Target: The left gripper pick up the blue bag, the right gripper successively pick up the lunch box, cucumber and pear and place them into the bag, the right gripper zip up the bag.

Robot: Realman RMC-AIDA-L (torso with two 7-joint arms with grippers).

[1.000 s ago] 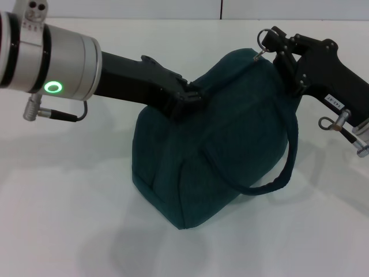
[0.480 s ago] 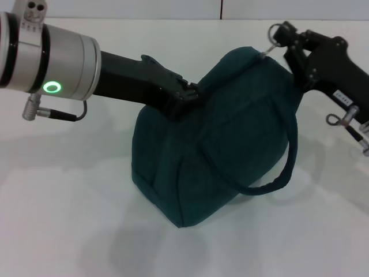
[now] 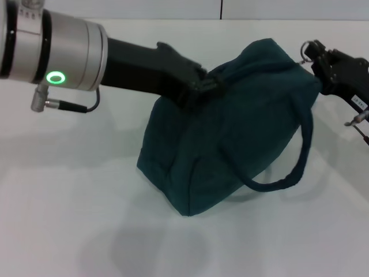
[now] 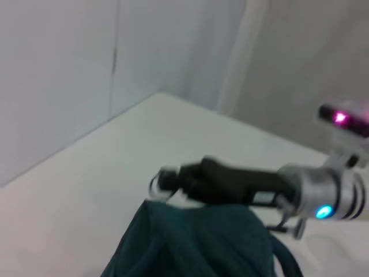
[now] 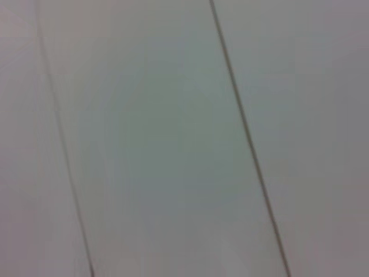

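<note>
Both arms and the blue bag [image 3: 230, 127] shifted right since the earlier frame; zipper ring pulled further right. Left gripper [image 3: 203, 88] jaws clamped on bag's top edge, left end. Bag sits tilted on the desk [image 3: 69, 219], one handle [image 3: 288, 167] hanging down. Right gripper [image 3: 323, 60] jaws closed on zipper ring [image 3: 306, 51] at bag's right end.

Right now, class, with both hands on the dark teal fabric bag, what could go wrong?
1. The dark teal fabric bag leans, resting on one bottom edge; if the left hand at its top lets go, it may topple.
2. The right hand holds the ring zipper pull; further pulling could drag the bag sideways.
3. The loop handle hangs free and could snag.
</note>
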